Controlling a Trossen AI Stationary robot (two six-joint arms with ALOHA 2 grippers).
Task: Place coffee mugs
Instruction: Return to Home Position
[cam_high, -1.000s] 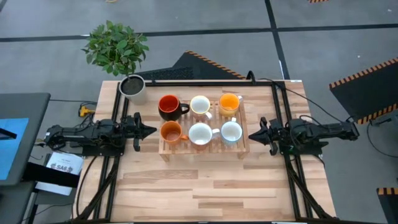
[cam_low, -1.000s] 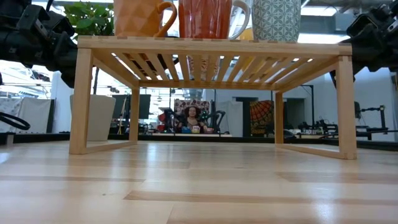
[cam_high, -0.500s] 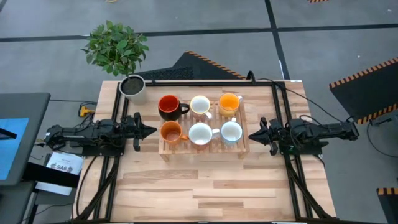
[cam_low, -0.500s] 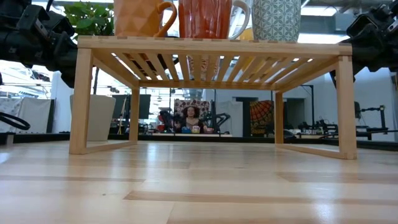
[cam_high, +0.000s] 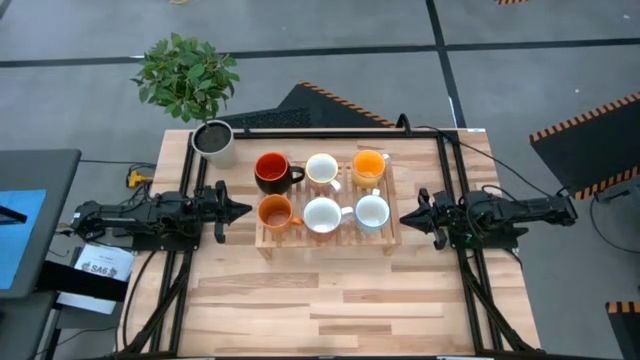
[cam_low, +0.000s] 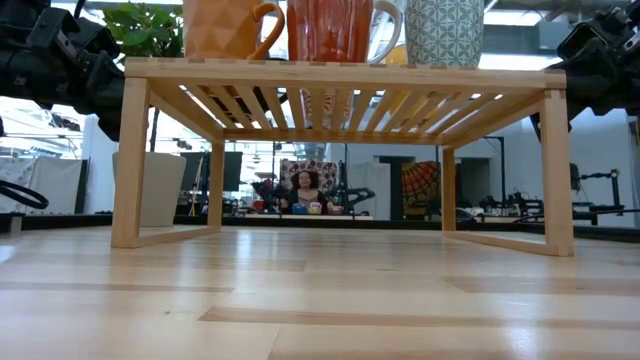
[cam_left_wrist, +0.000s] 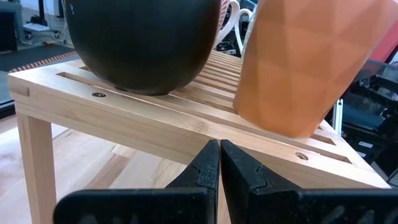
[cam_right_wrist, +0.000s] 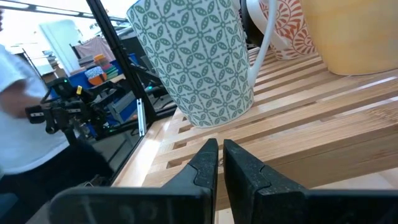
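High view: a slatted wooden shelf (cam_high: 345, 240) in the middle of the table (cam_high: 330, 310) carries two rows of three mugs. The left gripper (cam_high: 246, 211) lies low just off one end of the shelf. Its tips aim at the darker orange mug (cam_high: 274, 211), the mug nearest to it. The red mug with a black handle (cam_high: 271, 171) stands just beside that one, in the row behind. The right gripper (cam_high: 403, 219) lies just off the opposite end. It points at the pale patterned mug (cam_high: 372, 212), with the yellow-orange mug (cam_high: 369, 165) next to that in the back row. Between them stand the front white mug (cam_high: 322, 215) and the rear white mug (cam_high: 322, 169), midway between the two grippers. In both wrist views the fingers are pressed together with only a hairline between them, and they hold nothing. Beyond the left gripper, near the table's back corner, stands a leafy plant in a wide pale pot with dark soil.
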